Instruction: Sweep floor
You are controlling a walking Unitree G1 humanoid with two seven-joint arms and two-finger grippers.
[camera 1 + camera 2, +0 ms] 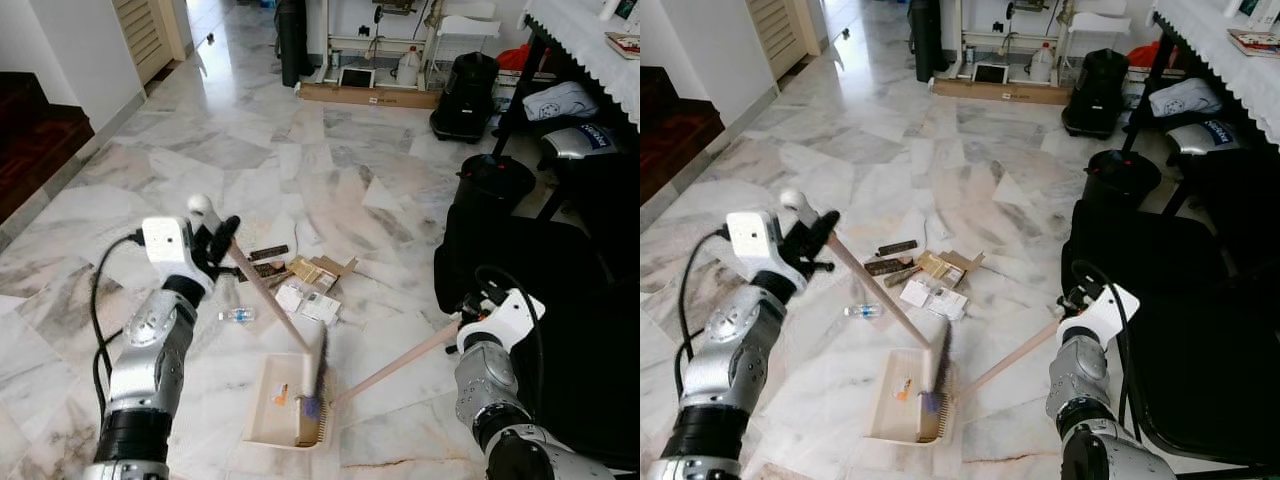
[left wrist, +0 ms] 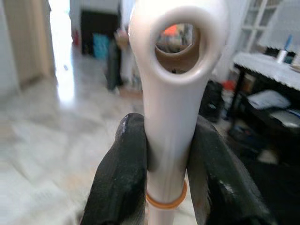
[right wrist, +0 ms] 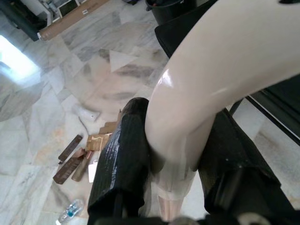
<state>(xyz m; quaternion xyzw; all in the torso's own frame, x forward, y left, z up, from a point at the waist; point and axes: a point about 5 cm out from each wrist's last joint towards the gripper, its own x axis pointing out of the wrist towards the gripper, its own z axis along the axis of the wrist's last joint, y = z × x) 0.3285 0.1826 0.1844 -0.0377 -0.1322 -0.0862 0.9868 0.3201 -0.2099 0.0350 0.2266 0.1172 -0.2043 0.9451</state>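
Floor: white and grey marble floor (image 1: 300,150), polished, with litter lying in the middle of it.

Litter: a small heap of brown cardboard scraps and white paper pieces (image 1: 300,285), and a small clear plastic bottle (image 1: 237,315) lying just beside the heap, on the robot's left of it.

Broom: a short broom with a long cream plastic handle (image 1: 265,290); its dark bristle head (image 1: 318,375) stands at the far right edge of the pan. The handle rises from there up and toward the left pincer.

Dustpan: a cream plastic dustpan with a long pale handle (image 1: 285,400), flat on the floor, nearer to the robot than the heap. One small orange piece already lies inside.

Left pincer: the left pincer (image 1: 222,240) is clamped on the top end of the broom handle, just under its hanging hole; the left wrist view shows both black fingers (image 2: 124,178) pressed on the handle.

Right pincer: the right pincer (image 3: 178,173) is closed around the upper end of the dustpan handle, on the right side of the pan.

Key relation: the heap lies beyond the pan's far edge and a little to the left. The broom's long axis runs from the left pincer down to the pan, passing over the heap.

Next move, as I judge: the bristles must go out past the heap, then pull it toward the pan.
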